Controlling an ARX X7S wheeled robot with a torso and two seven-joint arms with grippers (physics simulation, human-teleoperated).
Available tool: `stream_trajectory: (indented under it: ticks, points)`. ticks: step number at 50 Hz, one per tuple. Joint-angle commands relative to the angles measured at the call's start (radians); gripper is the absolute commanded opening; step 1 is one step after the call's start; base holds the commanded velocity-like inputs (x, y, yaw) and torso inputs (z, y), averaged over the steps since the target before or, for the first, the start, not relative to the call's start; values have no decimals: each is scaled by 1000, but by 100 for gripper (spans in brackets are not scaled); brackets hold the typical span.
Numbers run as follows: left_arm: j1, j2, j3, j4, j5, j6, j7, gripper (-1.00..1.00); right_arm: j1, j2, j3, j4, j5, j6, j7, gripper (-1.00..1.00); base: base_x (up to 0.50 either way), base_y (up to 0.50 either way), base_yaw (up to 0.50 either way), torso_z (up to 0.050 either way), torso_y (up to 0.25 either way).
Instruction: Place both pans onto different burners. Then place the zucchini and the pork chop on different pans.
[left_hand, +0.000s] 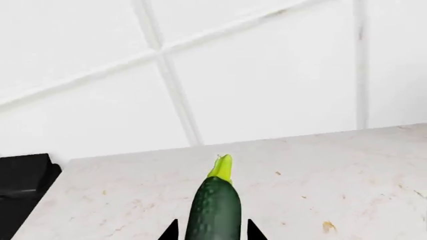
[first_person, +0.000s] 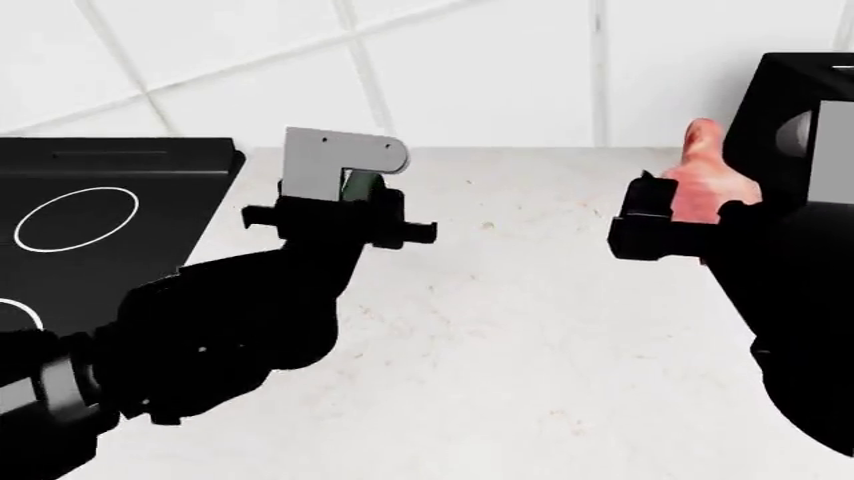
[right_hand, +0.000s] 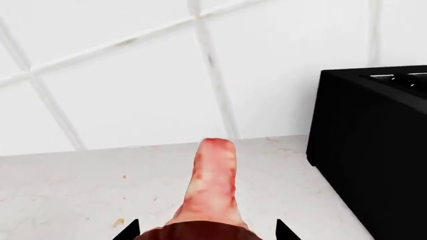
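Note:
The dark green zucchini (left_hand: 215, 210), with its pale stem tip pointing at the wall, sticks out from between the fingers of my left gripper (left_hand: 212, 231), which is shut on it above the counter. In the head view only a sliver of the zucchini (first_person: 358, 186) shows at the left gripper (first_person: 350, 205). The pinkish pork chop (right_hand: 212, 190) is held in my right gripper (right_hand: 207, 232), narrow end forward. The head view has the pork chop (first_person: 705, 170) ahead of the right gripper (first_person: 667, 215). Two white burner rings show on the black cooktop (first_person: 147, 190). Both pans are out of view.
A pale speckled counter (first_person: 534, 330) runs between the cooktop on the left and a black box-shaped appliance (first_person: 801, 110) at the right, close to the right gripper. A white tiled wall (first_person: 467, 70) stands behind. The cooktop's corner (left_hand: 20, 190) lies beside the left gripper.

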Motion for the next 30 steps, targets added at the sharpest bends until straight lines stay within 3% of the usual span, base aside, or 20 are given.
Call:
stream_trajectory:
  ticks: [1,5,12,20,30]
  points:
    - [4,-377,-14,446,114,67,19,-100,-118,48,69,-145,-72,-55,-41,-100,0,0,0,0,0]
    - [5,-474,-27,540,130,86,3,-100,-159,57,79,-179,-89,-68,-53,-100,0,0,0,0,0]
    - [24,-575,-44,610,131,136,4,-100,-193,67,92,-202,-88,-84,-58,-100,0,0,0,0,0]
    - [43,-615,-53,643,117,180,12,-100,-170,56,78,-200,-83,-74,-55,-100,0,0,0,0,0]
    - [62,-631,-54,627,120,200,18,-100,-164,57,70,-205,-82,-68,-48,-100,-475,63,0,0,0]
